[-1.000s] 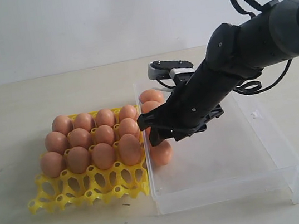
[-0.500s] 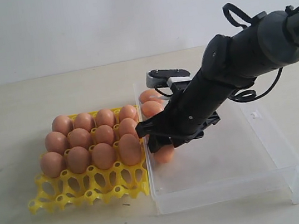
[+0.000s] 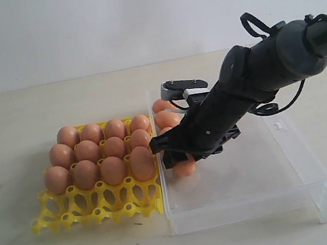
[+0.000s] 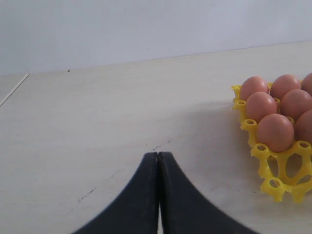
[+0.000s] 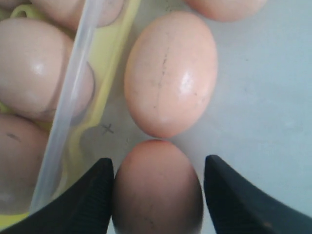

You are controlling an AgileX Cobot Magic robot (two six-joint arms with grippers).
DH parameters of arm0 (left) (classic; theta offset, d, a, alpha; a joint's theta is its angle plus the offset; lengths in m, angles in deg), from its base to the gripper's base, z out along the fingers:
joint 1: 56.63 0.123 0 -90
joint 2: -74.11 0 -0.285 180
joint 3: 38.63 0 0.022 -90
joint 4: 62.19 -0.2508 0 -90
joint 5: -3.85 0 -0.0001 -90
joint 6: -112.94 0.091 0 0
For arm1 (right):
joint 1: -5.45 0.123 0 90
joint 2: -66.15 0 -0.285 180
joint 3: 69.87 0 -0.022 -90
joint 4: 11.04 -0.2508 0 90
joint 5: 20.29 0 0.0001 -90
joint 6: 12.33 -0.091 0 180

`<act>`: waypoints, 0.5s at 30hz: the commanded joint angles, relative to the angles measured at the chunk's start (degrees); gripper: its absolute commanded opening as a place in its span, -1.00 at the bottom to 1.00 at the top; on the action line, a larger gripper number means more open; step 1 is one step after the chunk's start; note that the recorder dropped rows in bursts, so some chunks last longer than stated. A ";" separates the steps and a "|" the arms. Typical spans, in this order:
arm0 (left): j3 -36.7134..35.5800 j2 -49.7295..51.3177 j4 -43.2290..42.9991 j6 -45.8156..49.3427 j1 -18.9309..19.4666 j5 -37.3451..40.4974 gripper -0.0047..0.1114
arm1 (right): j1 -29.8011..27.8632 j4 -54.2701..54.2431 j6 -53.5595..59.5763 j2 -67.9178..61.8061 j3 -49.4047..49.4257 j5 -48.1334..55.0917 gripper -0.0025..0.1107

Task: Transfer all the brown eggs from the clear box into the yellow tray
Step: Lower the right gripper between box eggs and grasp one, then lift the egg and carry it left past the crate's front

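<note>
The yellow tray (image 3: 95,203) lies left of the clear box (image 3: 269,168); several brown eggs (image 3: 113,169) fill its three far rows, and the near row of cups is bare. My right gripper (image 3: 178,157) is down inside the box at its left wall, open and straddling one brown egg (image 5: 157,187). One finger sits close on each side of that egg. Three more eggs (image 3: 167,119) lie behind it along the wall, the nearer one (image 5: 170,73) touching the straddled egg. My left gripper (image 4: 158,155) is shut and empty above bare table, with the tray's corner (image 4: 280,168) beside it.
The box's thin left wall (image 5: 68,97) runs close beside one right finger, with the tray's eggs just past it. The right half of the box floor (image 3: 260,151) holds nothing. A small clasp (image 3: 279,124) sits on the box's right wall.
My right arm has come down and slightly left inside the box, bringing its open jaws around the nearest egg. That egg has shifted slightly right; the tray and its eggs have not moved.
</note>
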 commanded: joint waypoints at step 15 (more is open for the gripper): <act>0.23 -0.32 0.16 -0.25 0.07 -0.58 -0.92 | 0.33 5.92 2.24 7.03 1.98 -4.47 -0.96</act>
